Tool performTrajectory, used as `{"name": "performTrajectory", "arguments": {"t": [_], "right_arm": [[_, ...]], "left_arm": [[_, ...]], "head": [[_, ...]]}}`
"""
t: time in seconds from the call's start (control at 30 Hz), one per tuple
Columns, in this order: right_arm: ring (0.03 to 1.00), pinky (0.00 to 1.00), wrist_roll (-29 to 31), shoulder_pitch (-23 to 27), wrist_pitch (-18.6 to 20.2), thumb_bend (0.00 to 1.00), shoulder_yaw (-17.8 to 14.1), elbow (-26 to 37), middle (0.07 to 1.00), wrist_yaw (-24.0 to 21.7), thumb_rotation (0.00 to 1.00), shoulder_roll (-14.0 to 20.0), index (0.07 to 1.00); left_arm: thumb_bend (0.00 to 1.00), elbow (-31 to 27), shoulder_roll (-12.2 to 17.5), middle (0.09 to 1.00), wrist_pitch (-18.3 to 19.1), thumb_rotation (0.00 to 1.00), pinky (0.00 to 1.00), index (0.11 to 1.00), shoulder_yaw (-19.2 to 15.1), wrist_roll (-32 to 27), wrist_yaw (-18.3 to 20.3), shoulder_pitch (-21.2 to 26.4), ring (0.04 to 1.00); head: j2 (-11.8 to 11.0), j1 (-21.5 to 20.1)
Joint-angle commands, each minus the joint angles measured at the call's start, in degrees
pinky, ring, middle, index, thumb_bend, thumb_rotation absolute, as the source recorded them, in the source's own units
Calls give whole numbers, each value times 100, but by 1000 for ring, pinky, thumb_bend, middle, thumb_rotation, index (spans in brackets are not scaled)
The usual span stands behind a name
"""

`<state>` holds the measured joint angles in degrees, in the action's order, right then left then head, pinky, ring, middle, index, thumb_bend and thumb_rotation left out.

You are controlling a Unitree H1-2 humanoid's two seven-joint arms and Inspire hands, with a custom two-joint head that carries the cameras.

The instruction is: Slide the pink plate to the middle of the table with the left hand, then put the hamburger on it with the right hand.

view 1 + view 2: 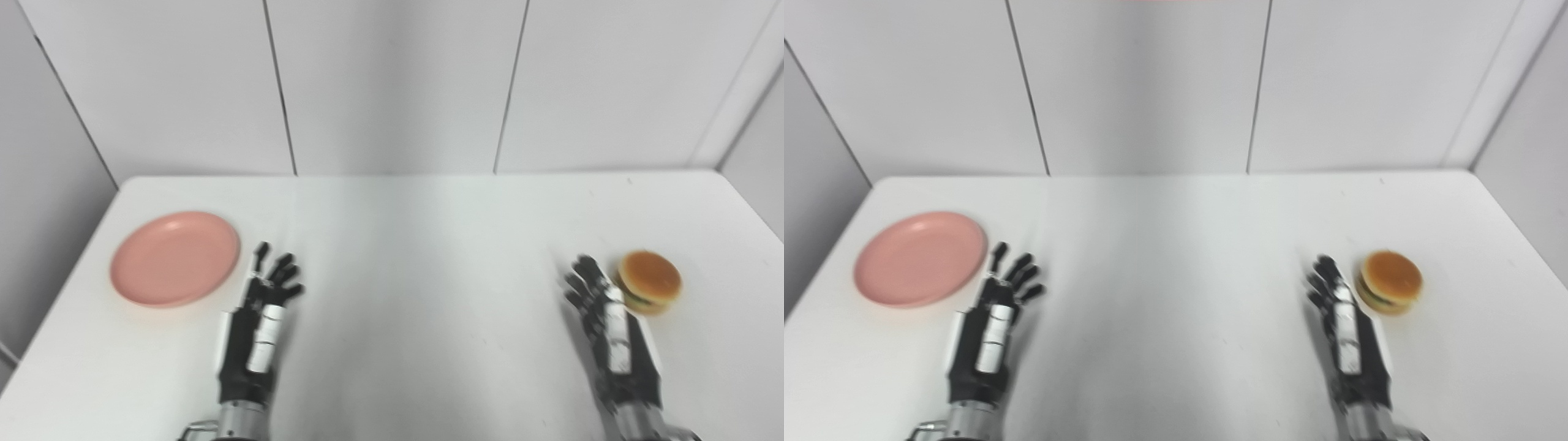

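Observation:
A pink plate (175,258) lies on the left side of the white table (416,245). My left hand (263,312) is open and empty, its fingers spread, just right of the plate's rim and apart from it. A hamburger (649,282) with a brown bun stands on the right side of the table. My right hand (603,312) is open and empty, edge-on, close beside the hamburger's left side; I cannot tell whether it touches it. The plate (920,258) and hamburger (1390,282) also show in the right eye view.
White wall panels (392,86) rise right behind the table's far edge. The table's left edge runs close past the plate, and its right edge lies a little beyond the hamburger.

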<state>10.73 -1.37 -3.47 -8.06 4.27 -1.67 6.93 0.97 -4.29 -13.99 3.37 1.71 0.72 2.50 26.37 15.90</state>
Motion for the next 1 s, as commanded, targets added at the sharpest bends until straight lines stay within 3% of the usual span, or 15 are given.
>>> {"name": "performTrajectory", "arguments": {"t": [0.0,0.17,0.37,0.6,0.67,0.83,0.97], "right_arm": [[909,893,69,-137,-279,774,-51,-314,926,-152,1000,63,899],[912,901,275,-99,-273,808,-119,-413,929,-248,1000,86,896],[898,881,377,-104,-204,860,-134,-380,922,-286,1000,65,883],[879,859,292,-101,-173,869,-94,-356,911,-211,1000,-19,869],[876,857,292,-96,-159,865,-94,-357,910,-198,1000,-45,869],[883,877,395,-120,-32,874,-115,-247,913,-183,1000,-114,874],[877,863,391,-151,24,852,-89,-153,909,-169,1000,-141,871]], "left_arm": [[699,351,-76,883,-280,802,767,955,60,94,-88,-137,854],[682,514,-139,878,-379,781,773,952,72,92,-98,-88,850],[665,505,-137,874,-368,772,790,955,74,47,-71,-79,854],[705,429,-82,876,-335,792,778,949,9,-10,-67,-100,854],[723,287,-89,879,-307,796,771,944,-25,-136,-46,-125,857],[786,-834,-56,900,338,815,815,952,-144,-519,-29,-117,887],[834,-1395,22,876,665,808,766,931,-430,-704,-161,152,850]], "head": [[-20,37],[-82,123],[-4,79],[39,52],[37,60],[104,-24],[98,-61]]}}
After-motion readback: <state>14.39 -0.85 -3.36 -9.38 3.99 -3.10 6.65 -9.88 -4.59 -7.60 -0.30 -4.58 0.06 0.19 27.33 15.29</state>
